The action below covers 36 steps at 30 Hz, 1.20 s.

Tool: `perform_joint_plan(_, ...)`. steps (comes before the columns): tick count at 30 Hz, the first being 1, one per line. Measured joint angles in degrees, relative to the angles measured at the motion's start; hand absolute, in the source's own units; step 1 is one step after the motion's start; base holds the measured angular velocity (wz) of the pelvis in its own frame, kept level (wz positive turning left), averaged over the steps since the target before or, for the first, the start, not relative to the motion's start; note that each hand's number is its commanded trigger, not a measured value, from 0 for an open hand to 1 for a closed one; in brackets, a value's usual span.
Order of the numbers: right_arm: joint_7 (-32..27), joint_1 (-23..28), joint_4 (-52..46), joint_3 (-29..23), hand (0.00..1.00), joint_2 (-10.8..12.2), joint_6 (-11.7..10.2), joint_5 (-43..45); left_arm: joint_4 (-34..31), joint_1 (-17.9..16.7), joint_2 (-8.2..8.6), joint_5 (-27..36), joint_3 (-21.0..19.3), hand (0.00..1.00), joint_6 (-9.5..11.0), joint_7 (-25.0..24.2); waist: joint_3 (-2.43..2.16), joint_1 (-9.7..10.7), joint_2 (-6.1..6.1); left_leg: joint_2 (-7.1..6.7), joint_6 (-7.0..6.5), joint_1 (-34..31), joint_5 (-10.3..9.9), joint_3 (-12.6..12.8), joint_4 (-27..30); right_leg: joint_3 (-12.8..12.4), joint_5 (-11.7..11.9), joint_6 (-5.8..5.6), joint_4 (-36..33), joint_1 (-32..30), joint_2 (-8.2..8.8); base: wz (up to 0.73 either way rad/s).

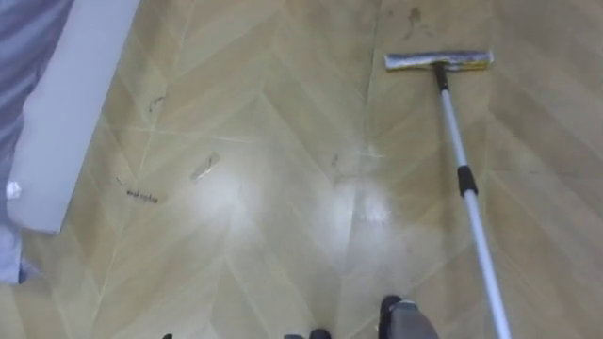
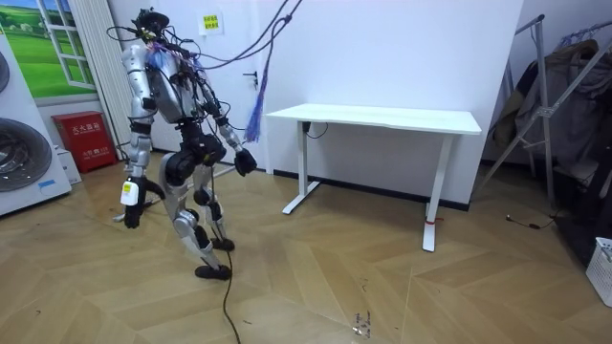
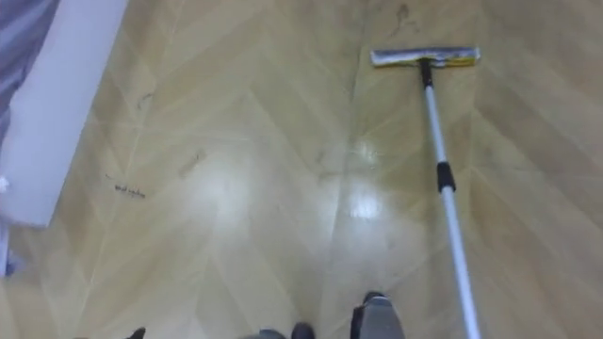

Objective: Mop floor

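Observation:
A flat mop rests with its head on the wooden floor ahead of me and to my right. Its grey and yellow head (image 1: 438,60) is at the far end. The silver handle (image 1: 468,188) runs back towards me and leaves the view at the lower right, so its near end is hidden. In the room view I stand bent at the knees between a washing machine and a white desk. One hand (image 2: 131,205) hangs low at the room view's left. The other hand (image 2: 244,160) is held out at hip height towards the desk. Neither hand's grip can be made out.
A white panel edge (image 1: 71,104) with grey material beside it runs along my left. Small scraps (image 1: 204,167) and a dark mark (image 1: 141,196) lie on the floor, and a shiny patch (image 1: 367,202) gleams mid-floor. White desk (image 2: 382,119), washing machine (image 2: 24,153), red box (image 2: 84,139), drying rack (image 2: 559,86).

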<state>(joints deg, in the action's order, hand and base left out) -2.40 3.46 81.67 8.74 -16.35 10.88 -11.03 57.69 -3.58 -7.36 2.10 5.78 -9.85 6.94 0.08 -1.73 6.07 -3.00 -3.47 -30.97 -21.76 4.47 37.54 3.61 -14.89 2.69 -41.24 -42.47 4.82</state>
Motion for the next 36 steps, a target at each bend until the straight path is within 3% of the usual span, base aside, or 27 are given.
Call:
perform_joint_plan(2,0.07,-1.6,-0.39,-0.37,1.0,0.37,1.34,0.86,0.5,-0.13,-0.16,0.53,-0.04,0.0,-0.24,0.01,0.19,-0.07,-0.28,0.89,1.43,1.13,-0.78,-0.31,1.18,0.46,-1.69,1.12,-0.99,1.19,-0.82,-0.05)
perform_joint_plan(4,0.05,-4.61,-0.29,-1.16,1.0,-0.01,2.01,2.52,0.21,-0.15,-0.42,0.66,0.03,0.0,-0.45,0.01,0.57,-0.02,-0.8,1.53,1.78,0.36,-0.89,-0.35,5.35,0.64,-3.89,1.87,-2.84,1.71,-1.07,0.07)
perform_joint_plan(6,0.05,-11.33,1.0,-1.1,1.0,-1.85,3.01,4.16,0.55,0.03,-1.23,0.96,0.17,0.0,-0.66,0.09,1.33,-0.65,-1.35,2.99,3.09,-3.65,-0.07,-0.79,15.69,0.78,-7.74,2.67,-6.78,1.75,-2.05,-0.01)
perform_joint_plan(7,0.03,-13.03,0.98,-1.05,1.0,-2.3,2.97,4.63,0.66,-0.04,-1.62,1.01,0.17,0.0,-0.72,0.25,1.55,-1.18,-1.6,3.6,3.79,-4.56,0.42,-0.75,18.32,0.74,-8.36,3.21,-7.79,1.75,-2.4,-0.2)
perform_joint_plan(8,0.03,-16.79,0.88,-0.5,1.0,-3.16,2.9,4.85,0.71,-0.16,-2.57,1.03,0.84,0.0,-0.91,0.77,2.09,-2.11,-2.57,3.84,4.46,-6.42,1.4,-1.11,22.4,0.05,-9.64,4.18,-9.71,1.59,-3.01,0.04)
perform_joint_plan(10,0.02,-21.75,0.41,1.35,1.0,-4.56,2.56,4.18,-0.25,-0.5,-3.65,0.62,2.47,0.0,-1.05,1.51,2.6,-2.84,-3.48,3.37,4.57,-11.04,1.07,-1.16,22.59,-0.06,-11.15,4.47,-11.17,1.52,-3.42,0.08)
perform_joint_plan(12,0.09,-25.64,-1.28,1.34,1.0,-5.07,2.06,3.79,-1.51,-2.26,-3.9,0.24,1.66,0.0,-1.36,1.45,2.57,-5.99,-4.88,2.51,4.61,-17.05,1.44,-1.22,15.89,-0.4,-12.11,4.7,-11.39,2.39,-4.31,-0.28)
perform_joint_plan(13,0.15,-26.22,-1.72,1.35,1.0,-4.9,1.94,3.64,-1.56,-2.5,-3.9,0.15,1.63,0.0,-1.55,1.42,2.56,-6.27,-5.13,2.18,4.71,-17.83,1.76,-1.25,13.15,-0.23,-12.62,4.83,-11.39,3.16,-4.35,-0.11)
perform_joint_plan(14,0.8,-26.64,-2.56,1.3,1.0,-4.6,1.64,3.42,-1.56,-3.69,-3.81,-0.19,1.67,0.0,-1.95,1.11,2.47,-6.4,-5.12,1.79,4.16,-18.56,4.07,-0.97,7.74,0.42,-14.16,4.77,-11.31,5.48,-4.32,0.09)
perform_joint_plan(15,1.4,-26.09,-2.94,1.36,1.0,-4.24,1.67,3.12,-1.61,-4.6,-3.66,-0.43,1.68,0.0,-2.22,0.46,2.4,-6.48,-5.37,1.24,2.83,-18.26,8.15,-0.28,5.37,0.57,-15.81,4.46,-10.88,8.39,-4.21,0.16)
perform_joint_plan(17,2.0,-24.12,-2.96,1.35,1.0,-4.22,1.67,2.55,-1.49,-4.63,-3.26,-0.45,1.78,0.0,-2.24,-0.97,2.08,-6.37,-5.28,1.19,0.95,-16.39,11.07,0.38,4.28,1.16,-17.26,3.56,-8.74,12.49,-3.87,0.28)
perform_joint_plan(18,2.05,-22.37,-2.93,1.33,1.0,-4.39,1.66,2.44,-1.36,-3.55,-3.25,-0.37,2.18,0.0,-2.19,-1.89,1.88,-6.14,-5.27,0.93,-0.69,-15.38,10.64,1.06,4.63,0.81,-17.54,3.08,-8.54,13.74,-3.6,0.35)
perform_joint_plan(19,2.06,-21.5,-2.74,1.33,1.0,-4.49,1.62,2.28,-1.18,-3.21,-3.25,-0.36,2.19,0.0,-2.18,-2.22,1.82,-6.05,-5.35,0.77,-1.54,-15.19,10.07,1.42,5.09,0.79,-17.37,2.75,-9.78,13.67,-3.23,0.36)
perform_joint_plan(20,2.0,-19.49,-2.08,1.33,1.0,-4.83,1.55,2.12,-0.87,-1.69,-3.09,-0.44,2.24,0.0,-2.04,-2.44,1.69,-5.9,-5.11,0.06,-2.3,-14.63,8.1,1.7,6.43,1.01,-15.92,0.11,-14.04,12.49,-2.08,0.3)
perform_joint_plan(21,1.66,-17.19,-0.86,1.32,1.0,-5.22,1.39,2.12,-1.19,-0.95,-2.72,-0.44,2.24,0.0,-1.8,-2.41,1.27,-5.7,-4.19,-0.7,-2.64,-13.4,6.02,1.21,7.43,1.14,-12.61,-2.28,-19.28,10.89,-1.38,0.26)
perform_joint_plan(22,1.39,-15.8,-0.6,1.33,1.0,-5.42,1.39,2.12,-1.85,-0.95,-2.55,-0.44,2.38,0.0,-1.66,-2.3,0.93,-5.47,-3.67,-0.94,-2.84,-12.59,5.23,0.97,7.37,1.02,-11.39,-2.56,-21.29,10.12,-1.36,0.12)
perform_joint_plan(23,0.41,-13.76,-0.38,1.34,1.0,-5.89,1.32,2.14,-2.91,-0.86,-2.08,-0.43,2.4,0.0,-1.32,-1.93,0.63,-5.04,-2.29,-1.25,-2.95,-11.12,4.12,0.09,6.61,0.12,-10.98,-2.7,-22.72,8.09,-1.41,0.0)
perform_joint_plan(24,-0.72,-12.42,-0.25,1.33,1.0,-6.03,1.23,2.13,-3.08,-0.28,-1.73,-0.56,2.35,0.0,-0.98,-1.3,0.69,-4.57,-1.16,-1.49,-2.93,-9.53,4.02,-0.13,4.77,-0.76,-11.12,-2.5,-22.14,4.45,-1.25,-0.09)
perform_joint_plan(25,-1.22,-11.5,-0.22,1.33,1.0,-5.98,1.09,2.12,-3.09,-0.08,-1.57,-0.54,2.3,0.0,-0.98,-0.97,0.65,-4.27,-0.64,-1.57,-2.92,-8.67,4.01,-0.21,3.81,-1.3,-11.07,-2.51,-20.88,2.54,-1.13,-0.09)
perform_joint_plan(26,-1.92,-9.15,-0.22,1.28,1.0,-5.56,0.79,2.0,-3.07,-0.1,-1.52,-0.51,2.19,0.0,-0.95,-0.87,0.25,-4.07,0.19,-1.61,-2.6,-7.04,3.82,-0.18,2.03,-2.07,-10.61,-2.76,-15.65,-0.64,-0.57,-0.1)
perform_joint_plan(28,-2.48,-6.32,-0.24,1.19,1.0,-3.69,0.67,1.72,-2.97,-1.01,-2.47,-0.47,1.85,0.0,-1.05,-0.85,0.25,-3.9,-0.07,-1.71,-1.64,-5.02,2.82,-0.42,1.12,-2.22,-6.13,-2.41,-4.13,-3.86,0.97,-0.11)
perform_joint_plan(29,-2.45,-4.44,-0.52,1.14,1.0,-2.33,0.47,1.85,-3.18,-2.31,-2.98,-0.55,1.48,0.0,-1.74,-0.83,0.38,-2.64,-0.59,-1.56,-0.52,-4.16,0.47,-0.99,2.37,-1.43,0.07,-2.02,-2.69,-4.37,1.58,-0.1)
perform_joint_plan(30,-2.37,-2.99,-0.91,0.97,1.0,-1.42,0.37,2.03,-3.27,-3.24,-2.67,-0.58,1.12,0.0,-2.71,-0.9,0.06,-1.97,-0.3,-1.12,0.78,-3.88,-0.47,-1.42,4.05,-0.58,-0.05,-0.19,-3.39,-3.61,0.95,-0.13)
perform_joint_plan(33,-1.53,-2.71,-1.55,1.24,1.0,0.05,0.51,2.13,-2.54,-3.71,-1.86,0.16,1.15,0.0,-3.89,-1.17,0.19,-1.51,-0.34,0.72,1.93,-3.19,-1.08,-2.46,6.82,1.4,-2.11,1.98,-3.52,-1.21,-0.55,-0.21)
perform_joint_plan(35,-1.02,-3.15,-1.57,1.46,1.0,0.29,0.8,2.09,-2.62,-2.94,-1.57,0.69,1.28,0.0,-3.76,-1.17,0.52,-1.37,-0.57,1.64,2.19,-3.4,-1.01,-2.46,9.81,2.38,-4.01,2.79,-4.52,-0.04,-0.89,0.14)
perform_joint_plan(36,-0.87,-4.21,-1.49,1.57,1.0,0.12,1.22,2.14,-2.67,-2.74,-1.51,0.73,1.69,0.0,-3.54,-1.17,0.86,-1.32,-1.04,2.17,3.13,-4.32,-0.45,-2.36,13.17,2.6,-5.74,3.23,-5.83,0.43,-1.0,0.17)
